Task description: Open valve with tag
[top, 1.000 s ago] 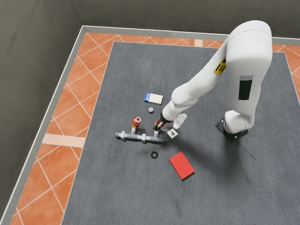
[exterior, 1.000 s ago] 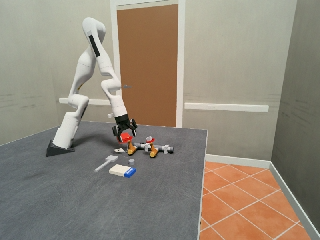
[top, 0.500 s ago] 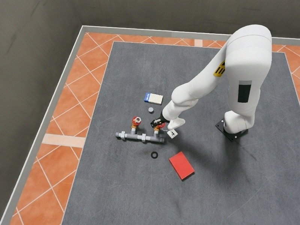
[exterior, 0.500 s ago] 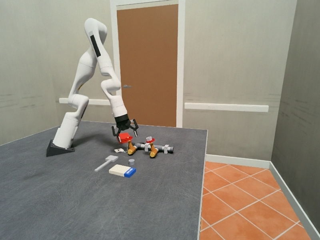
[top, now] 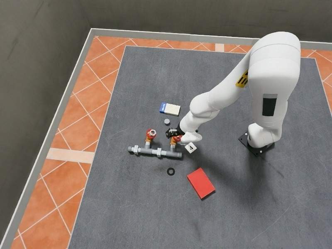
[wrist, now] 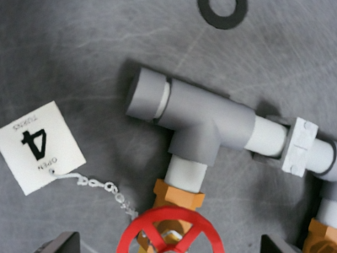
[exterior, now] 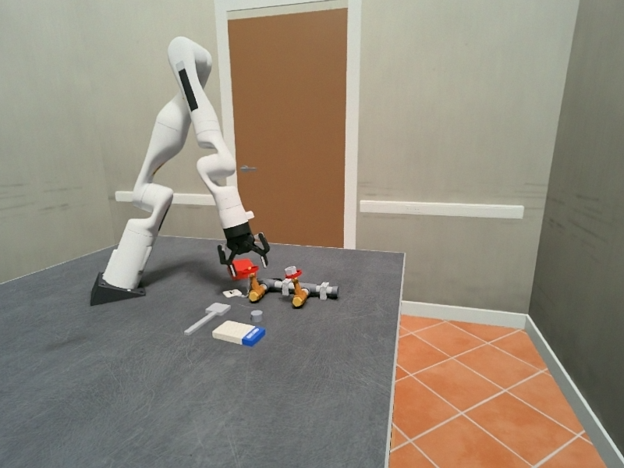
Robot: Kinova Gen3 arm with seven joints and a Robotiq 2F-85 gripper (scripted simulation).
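A grey pipe point(top: 155, 152) lies on the mat with two valves that have red handwheels. The right valve point(top: 175, 140) has a white tag point(top: 190, 147) chained to it; in the wrist view the tag point(wrist: 40, 148) reads "OPEN 4 TURNS" and its chain point(wrist: 105, 190) runs to the valve's brass body. My gripper point(exterior: 242, 264) is open and straddles that valve's handwheel point(wrist: 170, 229), fingers apart on either side, not closed on it. The fingertips show at the bottom corners of the wrist view. The left valve point(top: 150, 133) stands free, with no tag.
A black ring point(top: 169, 169) and a red block point(top: 201, 183) lie in front of the pipe. A white and blue box point(top: 169, 108) and a small grey cylinder point(top: 167, 121) lie behind it. A grey paddle-shaped piece point(exterior: 207, 317) lies near the box.
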